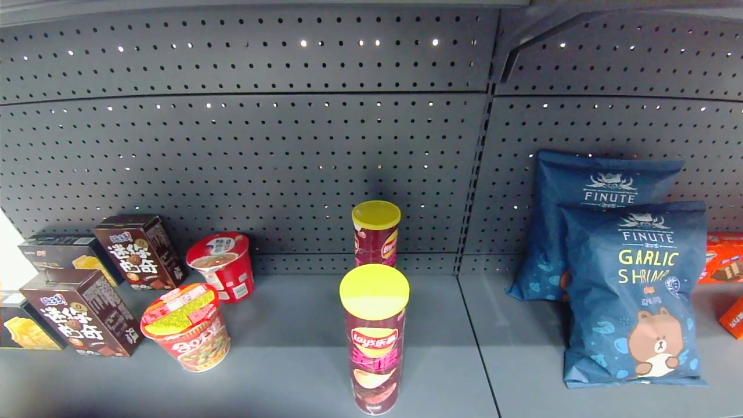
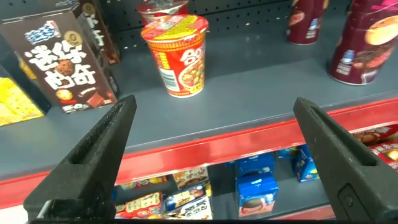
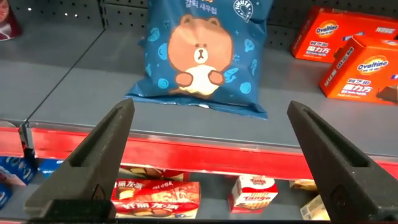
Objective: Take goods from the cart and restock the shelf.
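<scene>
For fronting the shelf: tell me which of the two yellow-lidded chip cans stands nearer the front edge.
The front chip can, standing directly ahead of the other. The rear chip can stands back by the pegboard wall.

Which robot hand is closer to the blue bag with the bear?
Right. The right gripper hovers just before the blue bear snack bag; the left gripper faces the noodle cup, farther left.
</scene>
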`<state>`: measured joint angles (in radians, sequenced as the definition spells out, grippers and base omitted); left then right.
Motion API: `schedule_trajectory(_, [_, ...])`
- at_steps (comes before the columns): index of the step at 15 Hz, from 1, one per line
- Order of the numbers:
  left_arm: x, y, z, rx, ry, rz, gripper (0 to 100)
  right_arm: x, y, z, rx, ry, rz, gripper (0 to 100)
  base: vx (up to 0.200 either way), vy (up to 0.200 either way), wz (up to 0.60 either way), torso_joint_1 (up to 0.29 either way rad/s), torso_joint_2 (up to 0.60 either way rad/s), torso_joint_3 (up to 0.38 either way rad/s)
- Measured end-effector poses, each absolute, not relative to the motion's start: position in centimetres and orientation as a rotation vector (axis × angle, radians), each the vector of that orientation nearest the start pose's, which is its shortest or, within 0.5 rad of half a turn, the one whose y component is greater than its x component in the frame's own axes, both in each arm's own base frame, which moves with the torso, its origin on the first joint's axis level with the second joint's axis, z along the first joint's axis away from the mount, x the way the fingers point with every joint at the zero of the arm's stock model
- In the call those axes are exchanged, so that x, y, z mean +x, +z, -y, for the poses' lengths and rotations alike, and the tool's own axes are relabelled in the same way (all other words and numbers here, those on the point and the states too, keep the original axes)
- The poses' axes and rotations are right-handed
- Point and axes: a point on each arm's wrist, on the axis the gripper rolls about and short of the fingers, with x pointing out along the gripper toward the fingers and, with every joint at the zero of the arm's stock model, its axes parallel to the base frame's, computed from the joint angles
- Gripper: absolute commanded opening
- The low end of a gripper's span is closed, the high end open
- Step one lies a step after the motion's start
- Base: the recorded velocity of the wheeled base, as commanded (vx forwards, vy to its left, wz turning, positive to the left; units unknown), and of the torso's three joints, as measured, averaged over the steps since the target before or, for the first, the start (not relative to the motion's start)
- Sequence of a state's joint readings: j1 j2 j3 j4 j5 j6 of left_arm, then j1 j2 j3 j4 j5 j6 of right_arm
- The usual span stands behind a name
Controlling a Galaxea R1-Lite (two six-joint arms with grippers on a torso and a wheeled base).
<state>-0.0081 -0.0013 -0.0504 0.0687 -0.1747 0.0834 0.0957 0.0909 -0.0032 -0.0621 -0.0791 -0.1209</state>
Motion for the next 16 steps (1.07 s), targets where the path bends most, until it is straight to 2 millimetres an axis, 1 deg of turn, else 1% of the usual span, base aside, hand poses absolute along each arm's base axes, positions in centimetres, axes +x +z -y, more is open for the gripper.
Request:
schedule_trajectory(1, [-2.73, 8.24, 0.38, 0.081, -0.184, -0.009, 100, -1.55, 8.45, 0.33, -0.123, 0.019, -0.024, 100, 0.0, 0.2, 0.0, -0.012, -0.01, 0.007])
schedule_trajectory(16, [-2.74, 8.24, 0.38, 0.073, -0.187, -0.01, 100, -1.54, 8.45, 0.32, -0.124, 0.019, -0.025, 100, 0.0, 0.0, 0.0, 0.0, 0.0, 0.0])
